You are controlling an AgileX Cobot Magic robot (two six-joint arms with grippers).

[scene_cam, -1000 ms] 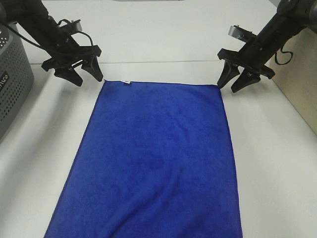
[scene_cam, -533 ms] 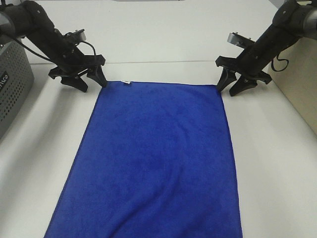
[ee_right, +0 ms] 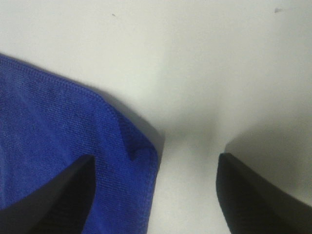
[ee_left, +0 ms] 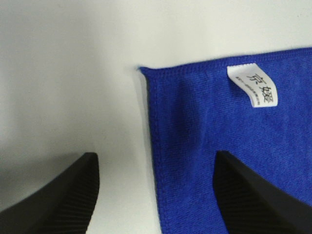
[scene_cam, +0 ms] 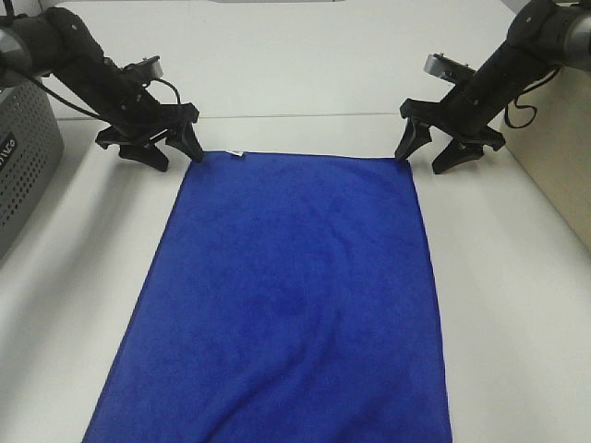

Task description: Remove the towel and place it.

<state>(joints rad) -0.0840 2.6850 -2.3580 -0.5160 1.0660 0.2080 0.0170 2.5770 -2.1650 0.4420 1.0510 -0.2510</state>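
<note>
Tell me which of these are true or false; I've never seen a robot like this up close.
1. The towel lies spread flat on the table. True.
2. The left gripper is clamped shut on a towel corner. False: its jaws stand open, straddling the towel's edge, gripping nothing.
3. The white tag sits at the corner by the right gripper. False: it sits at the corner by the left gripper.
4. A grey perforated basket stands beside the left arm. True.
5. The right gripper is open at the towel's other far corner. True.
</note>
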